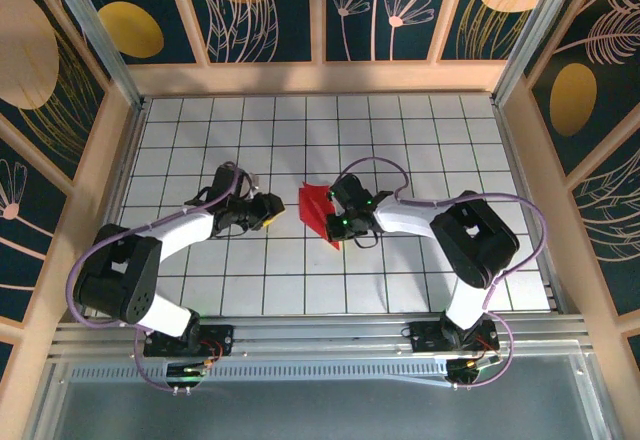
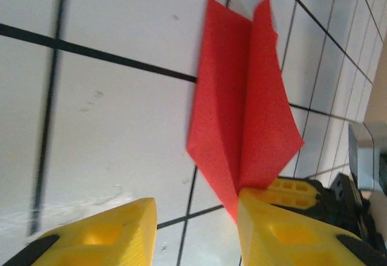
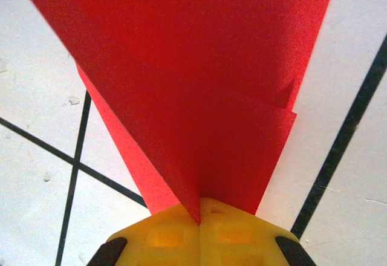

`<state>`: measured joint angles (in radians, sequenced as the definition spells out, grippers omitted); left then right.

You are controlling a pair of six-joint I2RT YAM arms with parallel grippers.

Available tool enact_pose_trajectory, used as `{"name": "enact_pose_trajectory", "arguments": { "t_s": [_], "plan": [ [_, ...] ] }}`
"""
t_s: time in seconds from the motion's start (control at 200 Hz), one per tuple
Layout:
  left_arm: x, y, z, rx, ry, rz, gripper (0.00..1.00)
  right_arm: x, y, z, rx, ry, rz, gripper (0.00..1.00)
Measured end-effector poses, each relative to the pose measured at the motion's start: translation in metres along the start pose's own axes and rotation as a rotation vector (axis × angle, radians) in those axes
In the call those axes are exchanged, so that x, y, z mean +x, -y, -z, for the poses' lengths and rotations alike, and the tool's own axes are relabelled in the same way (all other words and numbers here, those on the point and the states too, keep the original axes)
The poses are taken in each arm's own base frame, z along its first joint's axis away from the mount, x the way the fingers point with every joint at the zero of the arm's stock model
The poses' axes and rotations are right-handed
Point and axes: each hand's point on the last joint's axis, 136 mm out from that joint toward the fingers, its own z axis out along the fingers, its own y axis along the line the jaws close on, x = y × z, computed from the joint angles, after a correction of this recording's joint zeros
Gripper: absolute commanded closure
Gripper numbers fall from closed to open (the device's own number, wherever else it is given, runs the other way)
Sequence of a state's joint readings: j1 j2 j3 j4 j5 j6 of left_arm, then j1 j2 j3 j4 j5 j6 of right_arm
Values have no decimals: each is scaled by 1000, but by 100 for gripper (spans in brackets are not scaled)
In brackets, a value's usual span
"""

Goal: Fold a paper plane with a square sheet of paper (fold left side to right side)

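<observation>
The red sheet of paper stands folded into a slim paper plane (image 1: 316,205) with a centre crease, at mid-table. My right gripper (image 1: 338,228) is shut on its pointed end; in the right wrist view the yellow fingertips (image 3: 175,233) pinch the crease and the red wings (image 3: 193,66) fan out above them. My left gripper (image 1: 272,210) is open just left of the plane. In the left wrist view its yellow fingers (image 2: 103,236) are spread apart, with the plane (image 2: 242,109) ahead and its tip beside the right-hand finger. The right gripper's yellow fingers (image 2: 296,190) show behind that tip.
White gridded table top (image 1: 200,140) with wooden walls around it. Both arms reach in from the near edge towards the middle; the right arm's purple cable (image 1: 400,175) loops above it.
</observation>
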<state>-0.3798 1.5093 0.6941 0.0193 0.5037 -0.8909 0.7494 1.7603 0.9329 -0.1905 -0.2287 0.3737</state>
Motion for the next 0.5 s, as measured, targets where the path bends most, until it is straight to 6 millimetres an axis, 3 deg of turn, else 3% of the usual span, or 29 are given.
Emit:
{"name": "enact_pose_trajectory", "arguments": {
  "t_s": [0.22, 0.5],
  "plan": [
    [24, 16, -31, 9, -95, -38, 58, 5, -4, 0, -77, -25, -2, 100],
    [16, 32, -50, 28, -101, -47, 57, 7, -6, -1, -102, -36, 1, 100]
  ]
}}
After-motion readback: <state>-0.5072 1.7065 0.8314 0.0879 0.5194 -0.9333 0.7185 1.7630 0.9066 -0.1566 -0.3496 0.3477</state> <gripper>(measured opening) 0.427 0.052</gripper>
